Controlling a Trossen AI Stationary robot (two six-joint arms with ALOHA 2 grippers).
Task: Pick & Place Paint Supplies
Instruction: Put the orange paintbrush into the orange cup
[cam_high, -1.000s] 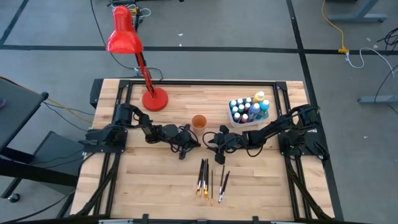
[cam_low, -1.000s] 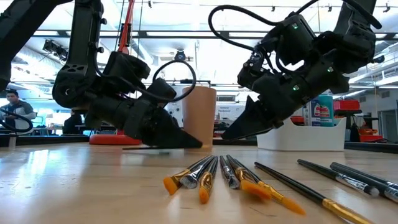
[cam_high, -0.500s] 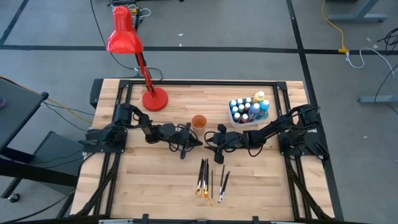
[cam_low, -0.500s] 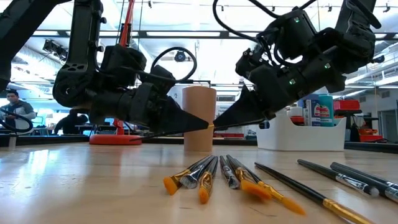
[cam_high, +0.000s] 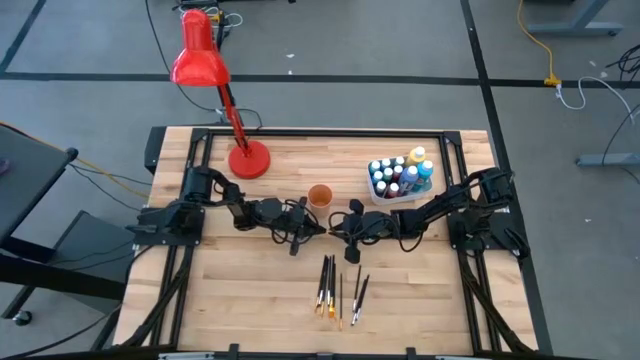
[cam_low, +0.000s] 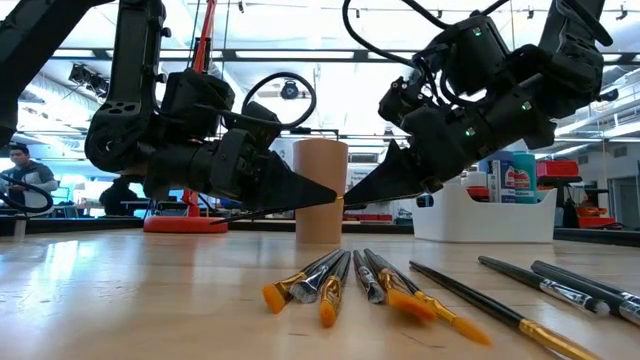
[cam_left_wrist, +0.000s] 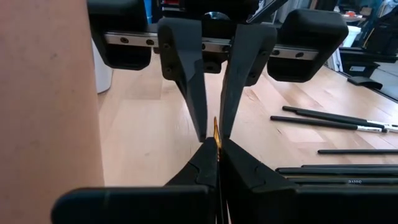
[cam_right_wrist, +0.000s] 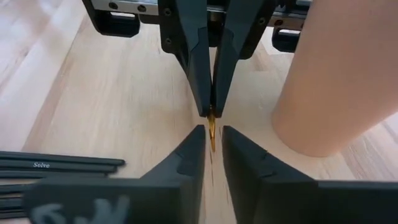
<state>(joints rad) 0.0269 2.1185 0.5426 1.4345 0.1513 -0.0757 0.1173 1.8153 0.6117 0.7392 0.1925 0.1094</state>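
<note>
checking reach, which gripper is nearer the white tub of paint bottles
Right. The right gripper sits mid-table, its arm passing just in front of the white tub; the left gripper meets it tip to tip, slightly farther away.

Paintbrush between the two grippers: only its orange tip shows in the wrist views; handle sticks out behind the left gripper's fingers. High view: that brush too small to make out where the grippers meet. Right gripper: fingers flank the tip, contact not resolvable. Paint bottles in the white tub: labels unreadable from above; low view shows only a few tops over the tub wall. Orange cup cut off by the picture's edge in both wrist views. Loose paintbrushes run out of the low view's edge. Person behind the table partly hidden.
</note>
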